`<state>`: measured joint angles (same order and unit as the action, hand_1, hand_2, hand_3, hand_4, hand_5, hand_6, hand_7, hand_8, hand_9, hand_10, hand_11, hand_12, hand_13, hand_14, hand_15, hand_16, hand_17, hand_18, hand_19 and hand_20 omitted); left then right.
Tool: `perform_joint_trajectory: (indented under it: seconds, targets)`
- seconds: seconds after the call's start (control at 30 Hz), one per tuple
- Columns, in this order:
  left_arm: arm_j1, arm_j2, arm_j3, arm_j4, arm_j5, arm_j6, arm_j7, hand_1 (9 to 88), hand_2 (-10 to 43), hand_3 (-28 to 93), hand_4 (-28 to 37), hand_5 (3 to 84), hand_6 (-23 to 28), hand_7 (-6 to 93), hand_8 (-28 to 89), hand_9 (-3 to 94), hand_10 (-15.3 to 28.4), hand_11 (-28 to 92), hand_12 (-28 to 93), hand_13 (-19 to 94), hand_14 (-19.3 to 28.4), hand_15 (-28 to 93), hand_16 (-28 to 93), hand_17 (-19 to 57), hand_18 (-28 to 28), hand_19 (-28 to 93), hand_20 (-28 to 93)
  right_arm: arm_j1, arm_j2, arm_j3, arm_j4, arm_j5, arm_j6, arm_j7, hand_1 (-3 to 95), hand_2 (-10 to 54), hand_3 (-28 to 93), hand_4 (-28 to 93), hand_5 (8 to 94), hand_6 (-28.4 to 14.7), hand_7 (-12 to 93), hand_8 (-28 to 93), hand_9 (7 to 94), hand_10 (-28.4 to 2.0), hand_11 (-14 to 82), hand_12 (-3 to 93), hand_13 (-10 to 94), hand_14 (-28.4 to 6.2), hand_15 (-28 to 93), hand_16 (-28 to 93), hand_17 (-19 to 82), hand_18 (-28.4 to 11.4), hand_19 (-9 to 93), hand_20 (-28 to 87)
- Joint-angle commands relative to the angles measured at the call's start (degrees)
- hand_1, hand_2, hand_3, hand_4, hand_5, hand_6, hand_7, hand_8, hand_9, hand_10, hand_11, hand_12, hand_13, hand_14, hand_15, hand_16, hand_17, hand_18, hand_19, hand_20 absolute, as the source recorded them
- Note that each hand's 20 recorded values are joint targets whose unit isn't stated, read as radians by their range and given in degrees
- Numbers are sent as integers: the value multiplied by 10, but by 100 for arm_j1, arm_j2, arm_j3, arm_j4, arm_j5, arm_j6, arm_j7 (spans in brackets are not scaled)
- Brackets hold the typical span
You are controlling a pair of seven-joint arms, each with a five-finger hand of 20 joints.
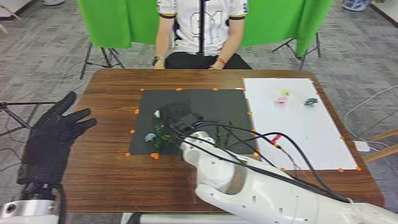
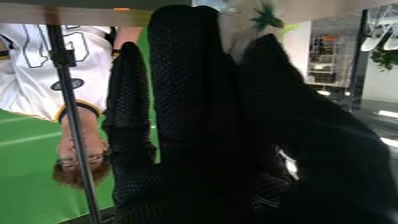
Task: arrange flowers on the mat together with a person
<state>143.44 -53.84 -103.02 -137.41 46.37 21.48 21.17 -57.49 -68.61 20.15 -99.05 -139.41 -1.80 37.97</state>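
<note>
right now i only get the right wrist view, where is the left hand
Observer: The left hand is out at the left edge of the table, fingers open.
Operator: ok and what's my right hand over
Observer: The right hand is over the dark mat.
Operator: anything by the right arm's cables
Observer: Yes, something small and red, a connector on the arm's wiring, is over or on the white sheet close by the black cables.
</note>
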Motion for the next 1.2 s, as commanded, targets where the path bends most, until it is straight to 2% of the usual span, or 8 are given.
perform_joint_trajectory:
  seconds: [0.03, 0.43, 0.53, 0.63, 0.77, 0.9, 1.07, 1.2]
  targets:
    - [55, -9, 16, 27, 3, -2, -58, 212, 22, 795, -283, 307, 45, 153, -111, 333, 189, 256, 116, 245, 272, 556, -93, -89, 232, 494, 224, 63, -9, -29, -88, -46, -20, 48, 479, -40, 703, -283, 723, 8, 138, -20, 746, -126, 207, 163, 705, -87, 557, 165, 270, -210, 842, 51]
    - [158, -47, -35, 4, -3, 29, -39, 212, 23, 795, -283, 309, 46, 151, -110, 333, 189, 256, 117, 243, 272, 556, -94, -89, 231, 495, 224, 57, 19, 22, -146, -66, 31, 168, 460, -60, 706, -283, 708, -2, 138, -25, 739, -129, 217, 165, 705, -89, 568, 163, 273, -215, 849, 42]
    - [240, -94, -108, 12, -5, 63, 29, 211, 23, 796, -283, 308, 46, 150, -110, 333, 189, 256, 116, 243, 272, 556, -94, -89, 231, 495, 224, -24, 52, 246, -396, 176, 177, 67, 446, -53, 712, -283, 703, -4, 138, -33, 735, -133, 218, 164, 703, -90, 570, 162, 273, -216, 851, 38]
    - [374, -82, -180, 43, -93, 221, 197, 209, 24, 792, -283, 308, 46, 150, -110, 333, 188, 257, 117, 243, 272, 556, -94, -90, 232, 495, 224, -285, 162, 694, -833, 722, 437, -130, 399, -28, 726, -277, 695, -2, 135, -82, 728, -139, 217, 162, 696, -97, 575, 159, 271, -218, 854, 27]
    - [593, -75, -225, 52, -162, 335, 327, 186, 32, 785, -283, 310, 44, 152, -110, 333, 188, 256, 116, 244, 273, 556, -94, -90, 231, 494, 224, -997, 364, 1635, -1530, 1917, 645, -531, 332, 16, 711, -259, 674, -13, 134, -114, 704, -152, 212, 160, 675, -108, 578, 154, 257, -223, 846, 17]
    - [619, -116, -156, 53, -82, 353, 328, 155, 44, 775, -283, 313, 42, 153, -111, 336, 187, 257, 117, 245, 274, 555, -93, -91, 230, 490, 224, -1843, 469, 2707, -2009, 3095, 694, -836, 268, 64, 691, -242, 636, -28, 128, -112, 660, -175, 204, 158, 625, -137, 594, 146, 221, -228, 820, 13]
    - [731, -53, -78, 19, -195, 500, 502, 124, 72, 748, -283, 323, 42, 149, -111, 347, 188, 254, 117, 246, 275, 556, -92, -94, 228, 485, 225, -3176, 203, 4462, -2434, 5421, 259, -1190, 232, 85, 695, -239, 586, -40, 125, -108, 596, -194, 200, 154, 549, -171, 614, 120, 176, -233, 773, 23]
    - [755, -24, -66, 3, -125, 589, 508, 125, 85, 723, -283, 328, 42, 147, -110, 352, 188, 254, 117, 246, 276, 557, -91, -104, 218, 474, 225, -4210, 4, 5658, -2642, 7193, -57, -1591, 215, 96, 699, -244, 544, -50, 120, -105, 544, -210, 197, 152, 487, -194, 625, 98, 139, -230, 732, 37]
